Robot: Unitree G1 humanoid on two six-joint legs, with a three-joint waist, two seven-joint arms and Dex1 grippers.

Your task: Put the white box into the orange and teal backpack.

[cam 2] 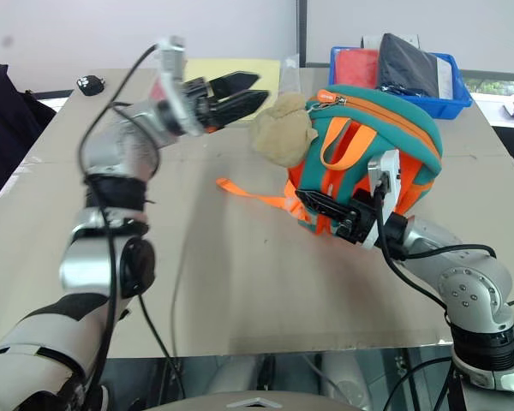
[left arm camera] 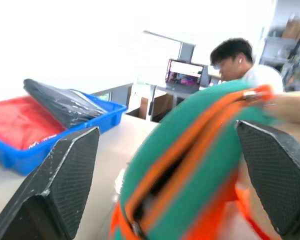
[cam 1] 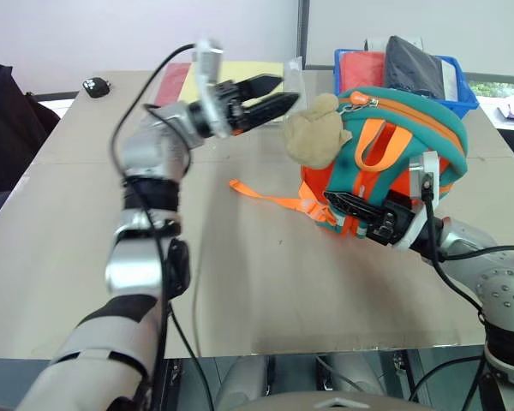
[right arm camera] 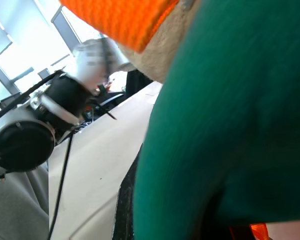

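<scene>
The orange and teal backpack (cam 1: 411, 128) stands upright on the right side of the table, its tan plush toy (cam 1: 315, 130) hanging at its left and its top zip gaping. My left gripper (cam 1: 289, 89) hovers open just left of the plush toy, pointing at the backpack, with nothing between its fingers (left arm camera: 65, 180). My right gripper (cam 1: 336, 204) is shut on the backpack's lower front, low on the orange fabric. The white box is hidden.
A blue bin (cam 1: 464, 92) with a red pack and a dark pouch stands behind the backpack. A clear sleeve of yellow and red paper (cam 1: 231, 73) lies at the table's back. An orange strap (cam 1: 265, 197) trails left across the tabletop. A person (left arm camera: 240, 60) sits beyond the table.
</scene>
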